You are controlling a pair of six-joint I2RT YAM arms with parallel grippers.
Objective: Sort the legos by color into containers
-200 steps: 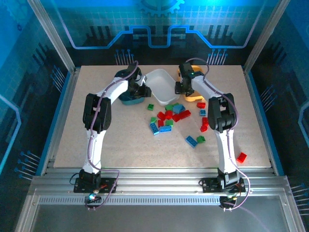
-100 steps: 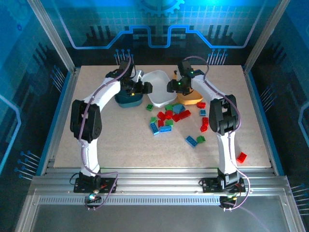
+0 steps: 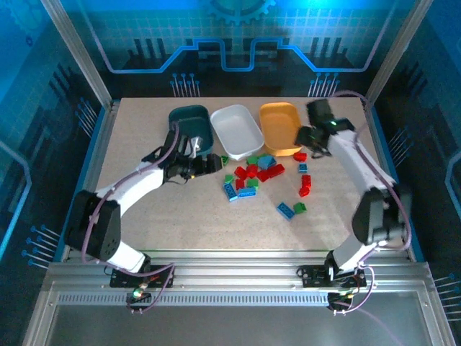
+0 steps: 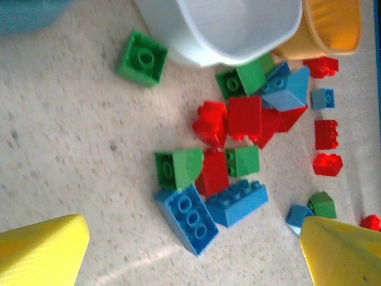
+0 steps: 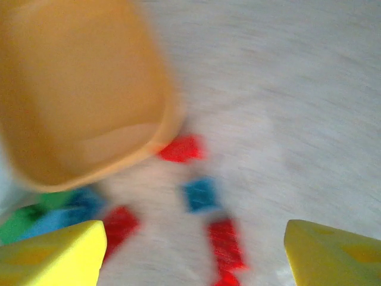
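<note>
The containers stand in a row at the back: the dark teal tray (image 3: 189,122), the white tray (image 3: 236,130) and the orange tray (image 3: 281,126). Red, green and blue legos (image 3: 252,173) lie scattered in front of them. My left gripper (image 3: 205,164) hovers at the pile's left edge, open and empty (image 4: 190,256), just short of a long blue brick (image 4: 187,217). My right gripper (image 3: 306,137) hangs by the orange tray's front right corner, open and empty (image 5: 193,256). Below it lie a small blue brick (image 5: 201,193) and red bricks (image 5: 226,244), blurred by motion.
A single green brick (image 4: 141,58) lies beside the white tray's (image 4: 226,30) front left corner. A blue and a green brick (image 3: 289,209) sit apart, nearer the front. The table is bare at the left but a red brick lies near the front edge at the right.
Both grippers have opened and drawn back from the teal and orange trays, which now stand further back in line with the white one. The left arm swung down-left, the right arm to the right.
</note>
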